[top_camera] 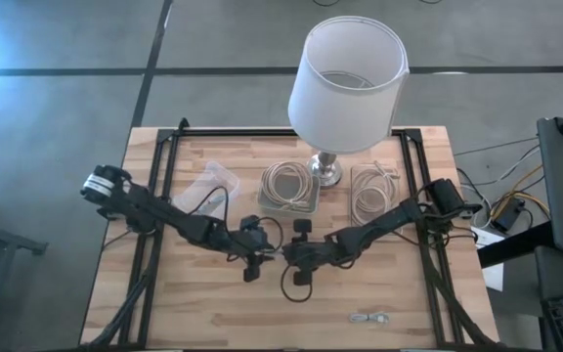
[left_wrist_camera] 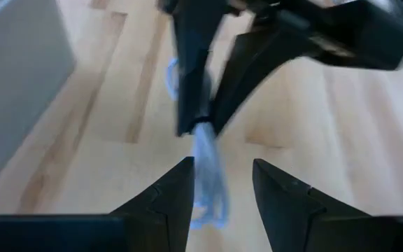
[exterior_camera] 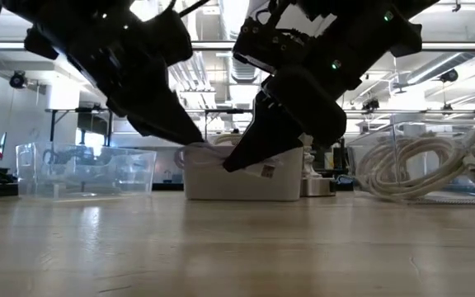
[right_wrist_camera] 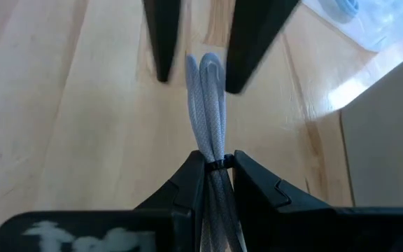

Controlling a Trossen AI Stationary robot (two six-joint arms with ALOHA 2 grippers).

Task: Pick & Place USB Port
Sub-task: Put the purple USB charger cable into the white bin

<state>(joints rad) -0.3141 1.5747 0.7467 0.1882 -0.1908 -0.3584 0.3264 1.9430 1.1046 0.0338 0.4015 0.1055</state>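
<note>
On the pale, plank-grained wooden counter [top_camera: 203, 303], going left to right in the high view: a clear plastic bin [top_camera: 206, 185], a white tray [top_camera: 288, 200] with a coiled cream cable [top_camera: 288, 181], the chrome foot of a lamp [top_camera: 324, 172] under a wide white drum shade [top_camera: 349, 70], a second cable coil [top_camera: 370, 191], and a small folded cable bundle lying alone near the front edge.

The two dark arms meet at the counter's middle. The left tool [top_camera: 255, 262] is released: in its wrist view the wedge-shaped black fingers [left_wrist_camera: 161, 203] stand apart on either side of a blurred pale blue braided USB cable [left_wrist_camera: 208, 175], not pressing it. The right tool [top_camera: 287, 256] is clenched on the same cable: its wrist view shows the matte fingers [right_wrist_camera: 187, 185] pinching the folded bundle [right_wrist_camera: 208, 105] where a thin black tie binds it.

The bundle's long axis runs straight out from the right tool toward the left one, its looped end pointing between the left fingers, so it lies along the line joining both tools.

The high view shows only a pale sliver between the tools; the wrist views alone reveal the woven texture and doubled strands. The low view [exterior_camera: 262, 132] shows both tools raised above the surface, with the tray [exterior_camera: 242, 177] and clear bins behind them.
</note>
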